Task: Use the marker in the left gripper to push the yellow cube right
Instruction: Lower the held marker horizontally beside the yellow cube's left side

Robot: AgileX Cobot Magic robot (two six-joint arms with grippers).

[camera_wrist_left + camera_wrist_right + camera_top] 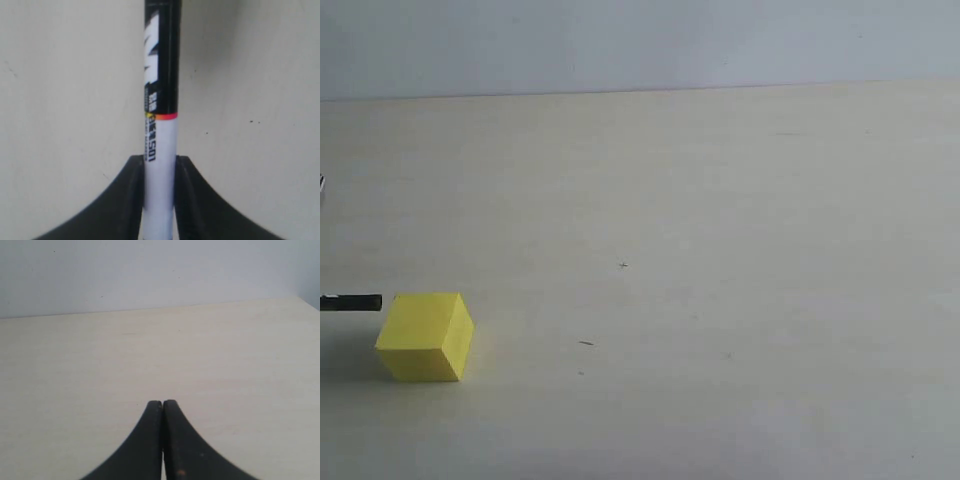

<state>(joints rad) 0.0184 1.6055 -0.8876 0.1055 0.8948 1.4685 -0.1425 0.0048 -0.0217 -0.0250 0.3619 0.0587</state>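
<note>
The yellow cube (425,335) sits on the table at the lower left of the exterior view. The marker's black tip (352,302) pokes in from the left edge, its end right at the cube's upper left corner; contact cannot be told. The left gripper itself is outside the exterior view. In the left wrist view the left gripper (160,161) is shut on the marker (161,115), white barrel between the black fingers, black cap pointing away. The cube does not show there. My right gripper (162,404) is shut with nothing in it, above bare table.
A pale wooden table (720,250) runs to a light wall at the back. Small dark specks (585,343) mark the surface right of the cube. A sliver of something pale shows at the left edge (322,184).
</note>
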